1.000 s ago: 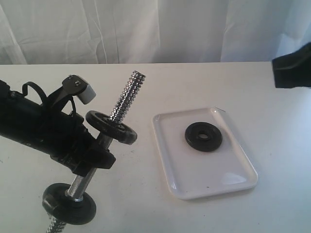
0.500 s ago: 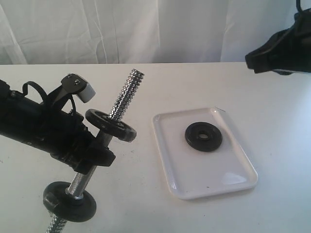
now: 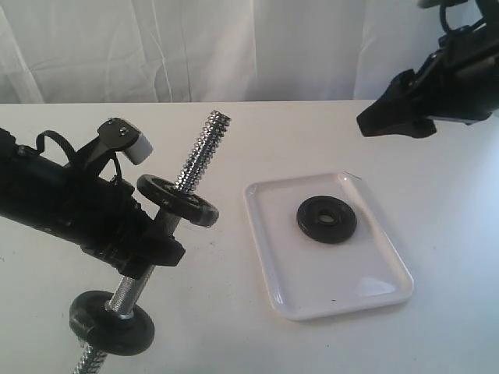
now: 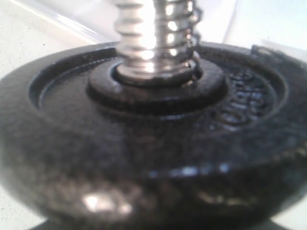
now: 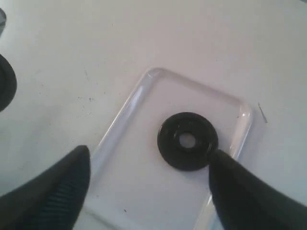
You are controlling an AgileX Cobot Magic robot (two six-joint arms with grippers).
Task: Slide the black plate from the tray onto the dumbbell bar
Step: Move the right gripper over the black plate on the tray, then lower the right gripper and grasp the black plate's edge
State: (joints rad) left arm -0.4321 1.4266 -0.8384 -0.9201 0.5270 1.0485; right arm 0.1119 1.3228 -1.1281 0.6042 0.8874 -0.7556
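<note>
In the exterior view, the left end effector [image 3: 152,253] is clamped on the bar [image 3: 199,156] and holds it tilted above the surface [image 3: 437,234], between an upper disc [image 3: 178,201] and a lower disc [image 3: 111,323], with the bar's bottom end cut off by the frame. The right end effector [image 3: 394,117] hangs high beyond the tray [image 3: 312,273], and its opening is hard to read here. The black plate [image 3: 327,219] lies flat in the tray's far half, with bare white all round. The left wrist view is filled by the blurred upper disc [image 4: 144,158], with the threaded bar [image 4: 156,33] running through its hole and out of frame. In the right wrist view, the right end effector [image 5: 148,154] is spread wide above the tray [image 5: 192,91], its fingers [image 5: 57,191] are partly cut off, and the black plate [image 5: 187,141] sits untouched nearer one long rim.
</note>
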